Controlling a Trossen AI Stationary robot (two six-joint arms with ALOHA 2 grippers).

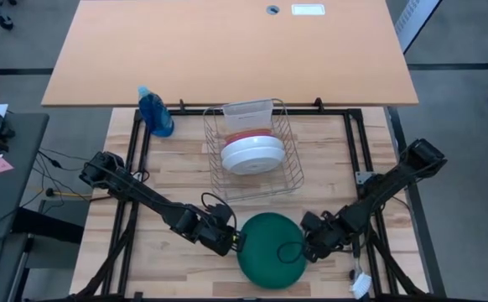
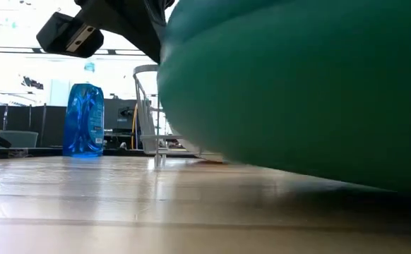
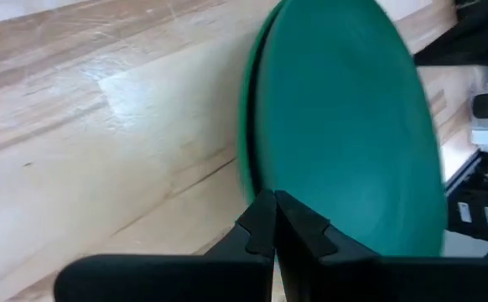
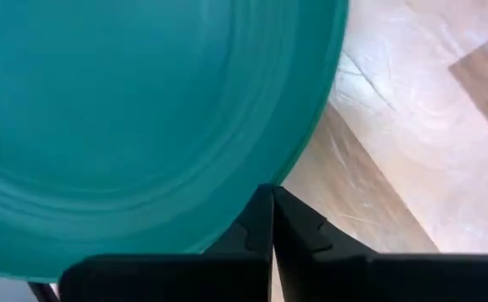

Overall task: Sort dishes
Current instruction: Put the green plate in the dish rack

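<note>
A dark green plate (image 1: 271, 249) is near the table's front edge, between my two grippers. My left gripper (image 1: 236, 242) is shut at its left rim, and my right gripper (image 1: 306, 247) is shut at its right rim. In the low view the green plate (image 2: 297, 85) fills most of the picture, its underside showing above a shadow on the wood. White plates (image 1: 252, 153) stand on edge in the wire rack (image 1: 288, 172), with an orange plate (image 1: 246, 136) behind them. My left gripper touches the green plate's left rim (image 3: 254, 180) with its two shut fingers, coming level from the table's left. The plate only seems to stand on edge in this wrist view. My right gripper touches the plate's right rim (image 4: 288, 172) with its two shut fingers, coming level from the table's right. In the low view the plate's lower edge (image 2: 276, 168) looks raised off the wood.
A blue spray bottle (image 1: 155, 111) stands at the back left, beside the rack. A pale clear container (image 1: 248, 113) sits at the rack's far end. Bare wood lies between the rack and the green plate. A second tabletop (image 1: 227, 50) lies beyond the far edge.
</note>
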